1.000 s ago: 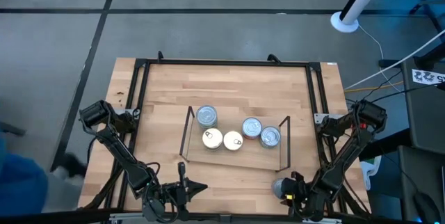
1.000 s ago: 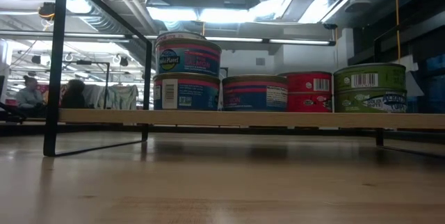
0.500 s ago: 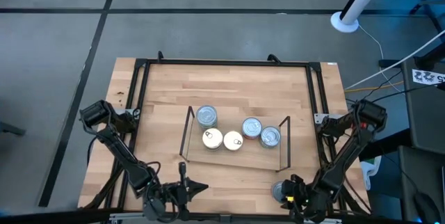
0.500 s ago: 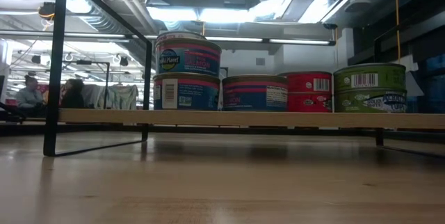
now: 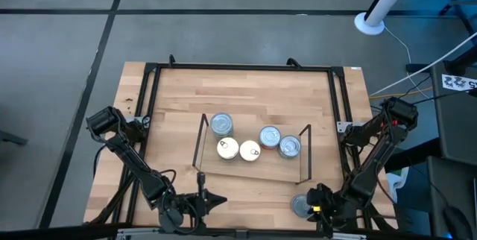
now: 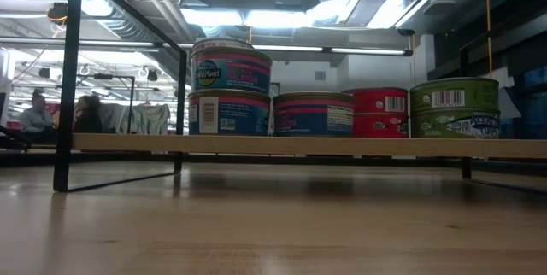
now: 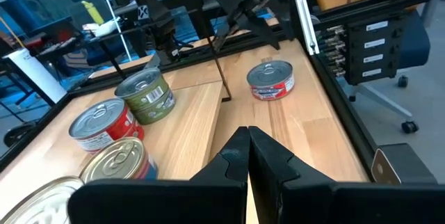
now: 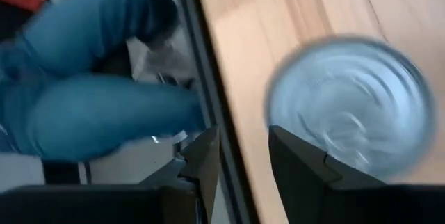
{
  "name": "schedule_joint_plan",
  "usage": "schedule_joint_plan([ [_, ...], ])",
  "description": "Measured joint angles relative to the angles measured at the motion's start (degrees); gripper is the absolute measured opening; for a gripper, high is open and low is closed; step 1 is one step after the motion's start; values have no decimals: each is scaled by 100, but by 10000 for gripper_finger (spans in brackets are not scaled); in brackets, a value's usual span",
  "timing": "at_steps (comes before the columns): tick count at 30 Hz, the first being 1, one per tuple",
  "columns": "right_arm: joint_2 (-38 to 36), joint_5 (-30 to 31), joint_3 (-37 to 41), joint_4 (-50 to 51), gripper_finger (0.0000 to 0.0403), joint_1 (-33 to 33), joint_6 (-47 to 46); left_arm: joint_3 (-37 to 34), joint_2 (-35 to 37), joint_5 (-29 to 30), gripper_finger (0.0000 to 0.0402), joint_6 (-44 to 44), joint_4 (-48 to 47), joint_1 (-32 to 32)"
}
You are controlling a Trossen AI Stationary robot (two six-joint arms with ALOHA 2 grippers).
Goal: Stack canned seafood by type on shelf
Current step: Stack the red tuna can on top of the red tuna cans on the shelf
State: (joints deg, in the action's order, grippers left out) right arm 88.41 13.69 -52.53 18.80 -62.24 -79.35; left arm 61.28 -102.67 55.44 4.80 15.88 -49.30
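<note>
High view: the right tool (image 5: 322, 209) has risen a little at the near edge of the bench (image 5: 246, 98), just beside one loose tin (image 5: 300, 206) off the shelf (image 5: 223, 167); the left tool (image 5: 200, 188) waits nearby. Low view: the shelved tins (image 6: 229, 87) stand unchanged. Wrist views: the left tool is pressed shut and the right is partly parted, gripping nothing, so that tin remains unplaced.
</note>
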Motion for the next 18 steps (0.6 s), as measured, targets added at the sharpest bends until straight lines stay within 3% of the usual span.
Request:
schedule_joint_plan([
  [9, -286, -223, 0, 1568, 127, 0, -744, 0, 0, -4, 1, -20, -22, -4],
  [18, -102, -122, 0, 1750, 127, 2, -872, 0, 0, -2, 1, -22, -29, -4],
])
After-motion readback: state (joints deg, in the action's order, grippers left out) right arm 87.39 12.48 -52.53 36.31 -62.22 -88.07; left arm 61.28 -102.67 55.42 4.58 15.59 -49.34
